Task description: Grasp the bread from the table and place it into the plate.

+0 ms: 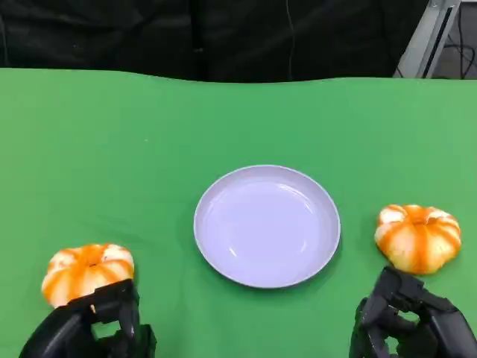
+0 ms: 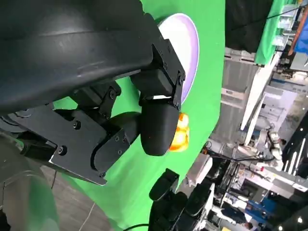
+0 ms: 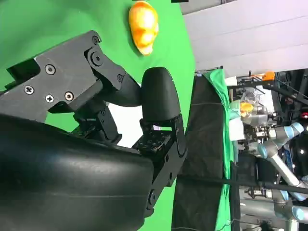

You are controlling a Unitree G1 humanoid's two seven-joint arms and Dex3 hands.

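Both hands, left (image 1: 93, 328) and right (image 1: 410, 324), hover with fingers closed, holding nothing, each in front of its pumpkin-shaped bread: left bread (image 1: 87, 272), right bread (image 1: 417, 237). Empty plate (image 1: 267, 225) sits between on the green worktop (image 1: 149, 149).

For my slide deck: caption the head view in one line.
Two bread rolls, left and right, flank an empty plate on green cloth; both hands, left and right, wait below.

The worktop (image 1: 112, 134) was covered with a green cloth (plain, unpatterned). A black curtain (image 1: 223, 37) hung behind it, with a metal frame (image 1: 432, 33) at one corner.
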